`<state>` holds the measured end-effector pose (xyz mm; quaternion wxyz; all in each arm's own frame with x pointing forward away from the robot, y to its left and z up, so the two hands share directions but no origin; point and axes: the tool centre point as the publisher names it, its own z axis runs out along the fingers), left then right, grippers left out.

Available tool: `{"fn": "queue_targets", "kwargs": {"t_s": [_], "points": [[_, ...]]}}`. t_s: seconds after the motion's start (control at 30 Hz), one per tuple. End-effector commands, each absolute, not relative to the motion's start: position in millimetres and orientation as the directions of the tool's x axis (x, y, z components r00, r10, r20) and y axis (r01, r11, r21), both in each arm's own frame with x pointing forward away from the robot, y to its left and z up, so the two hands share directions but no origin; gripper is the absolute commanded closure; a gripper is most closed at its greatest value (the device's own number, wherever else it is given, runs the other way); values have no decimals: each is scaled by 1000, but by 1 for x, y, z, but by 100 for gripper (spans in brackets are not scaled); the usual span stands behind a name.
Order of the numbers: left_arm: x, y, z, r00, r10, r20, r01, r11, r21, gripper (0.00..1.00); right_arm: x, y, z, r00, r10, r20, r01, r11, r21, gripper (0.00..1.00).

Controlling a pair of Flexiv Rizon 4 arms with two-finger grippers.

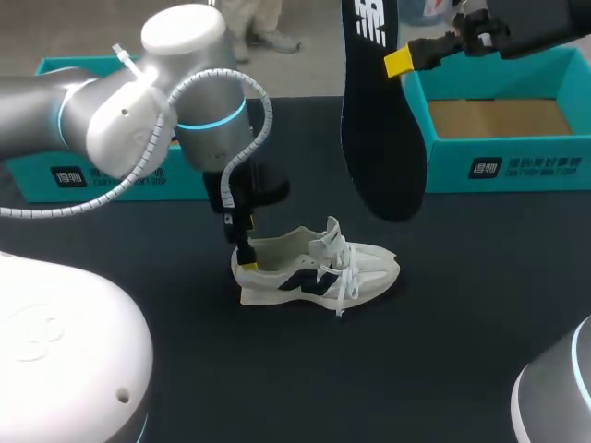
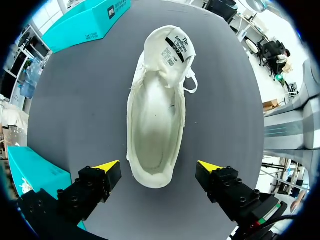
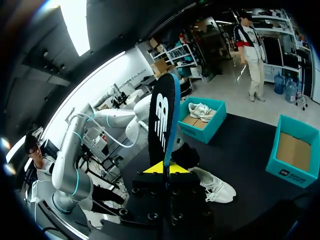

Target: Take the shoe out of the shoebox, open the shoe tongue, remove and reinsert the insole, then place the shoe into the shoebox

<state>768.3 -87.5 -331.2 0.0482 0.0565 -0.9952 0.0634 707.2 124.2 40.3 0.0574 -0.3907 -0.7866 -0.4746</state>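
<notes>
A white shoe (image 1: 319, 269) with navy side marks lies on its sole in the middle of the black table, toe to the right. My left gripper (image 1: 246, 258) hangs straight over its heel. In the left wrist view that gripper (image 2: 159, 171) is open, its yellow tips either side of the heel of the shoe (image 2: 155, 115) without touching it; the tongue is folded forward and the inside is bare. High at the right, my right gripper (image 1: 399, 63) is shut on the black insole (image 1: 383, 120), which hangs down. The right wrist view shows the insole (image 3: 162, 120) between the shut gripper (image 3: 164, 168).
An open teal shoebox (image 1: 499, 164) with a bare cardboard floor stands at the back right. A second teal box (image 1: 102, 175) sits at the back left behind my left arm; the right wrist view shows a shoe inside that box (image 3: 202, 127).
</notes>
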Motion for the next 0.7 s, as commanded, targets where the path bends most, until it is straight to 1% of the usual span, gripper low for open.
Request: {"fn": "queue_targets", "kwargs": {"t_s": [0.03, 0.37, 0.5, 0.7], "points": [[769, -90, -331, -990, -99, 99, -111, 986, -126, 0, 710, 127, 41, -687, 561, 462, 671, 247, 699, 100], [785, -115, -321, -997, -44, 57, -51, 989, -139, 0, 710, 127, 41, -687, 561, 462, 671, 247, 699, 100], [799, -130, -326, -998, -10, 65, -22, 985, -174, 0, 710, 127, 41, -687, 561, 462, 671, 247, 699, 100], [811, -149, -340, -997, -10, 79, -24, 985, -170, 0, 710, 127, 41, -687, 561, 462, 671, 247, 699, 100]]}}
